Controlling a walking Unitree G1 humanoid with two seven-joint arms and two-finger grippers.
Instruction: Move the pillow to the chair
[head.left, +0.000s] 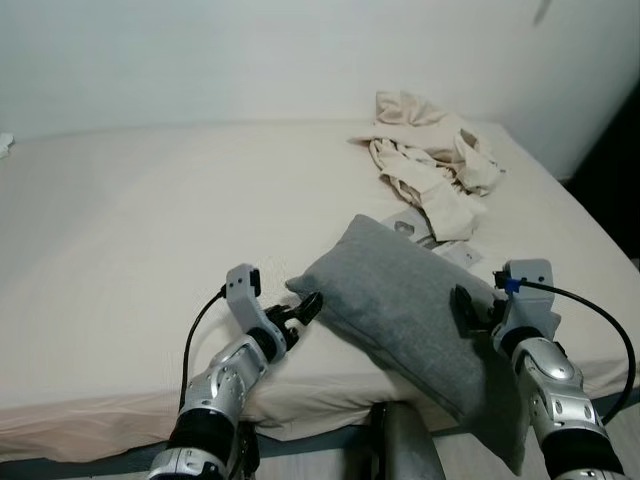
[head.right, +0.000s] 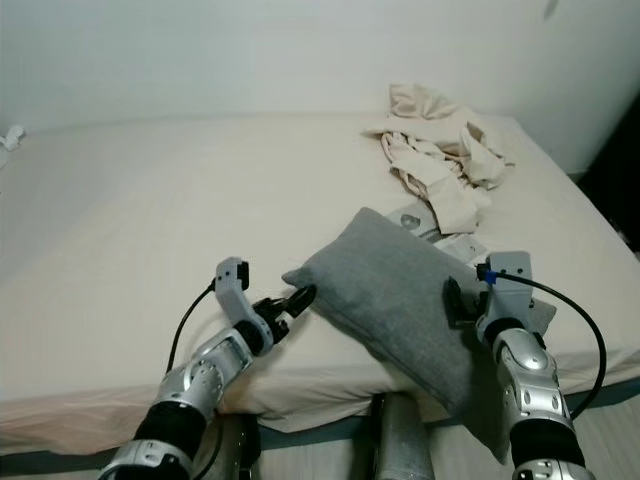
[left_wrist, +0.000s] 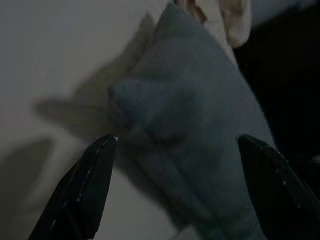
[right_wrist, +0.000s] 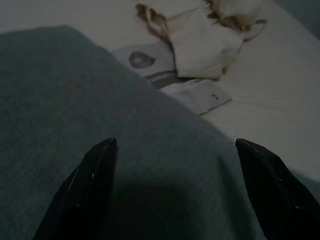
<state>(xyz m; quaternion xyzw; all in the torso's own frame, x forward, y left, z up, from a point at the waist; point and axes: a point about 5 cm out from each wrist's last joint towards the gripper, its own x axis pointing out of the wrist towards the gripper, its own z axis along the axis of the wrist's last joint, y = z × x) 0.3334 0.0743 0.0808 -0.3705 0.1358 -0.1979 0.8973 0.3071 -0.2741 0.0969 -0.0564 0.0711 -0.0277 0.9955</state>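
Grey pillow (head.left: 415, 315) lies on bed (head.left: 130, 240) near its front edge, between my two grippers; one end hangs off the edge. Left gripper (head.left: 300, 312) sits at its left corner, fingers spread wide, tips at the fabric; contact hard to tell. Right gripper (head.left: 468, 310) is at its right side, spread too; pillow fills the gap. Beyond it: papers (right_wrist: 170, 75), crumpled cloth (head.left: 430, 160).

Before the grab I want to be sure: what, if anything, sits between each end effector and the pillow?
Nothing visible. The left end effector is at the pillow's left corner, the right end effector against its right side, both open.
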